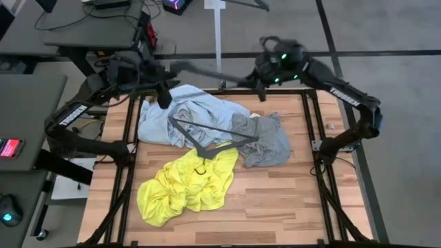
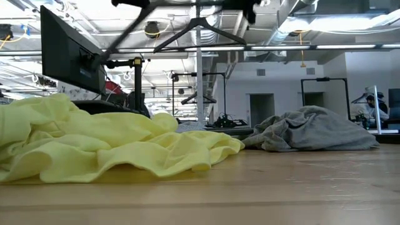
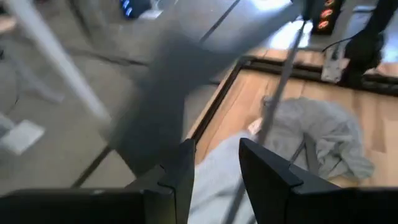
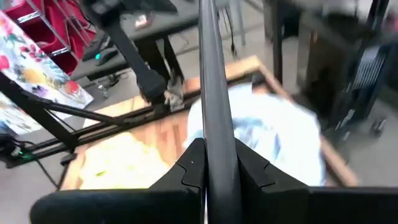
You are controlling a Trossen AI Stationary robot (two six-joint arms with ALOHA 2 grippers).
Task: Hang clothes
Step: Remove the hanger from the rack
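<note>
right gripper (image 4: pixel 214 168) clamps a hanger (image 4: pixel 211 93), seemingly above the blue shirt (image 1: pixel 180 114).

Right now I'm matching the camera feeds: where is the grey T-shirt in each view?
High view: grey T-shirt right of centre, beside the pale blue shirt.
Low view: crumpled heap at right.
Left wrist view: right of centre.
Right wrist view: not visible.
Shared landmark: the wooden table.
</note>
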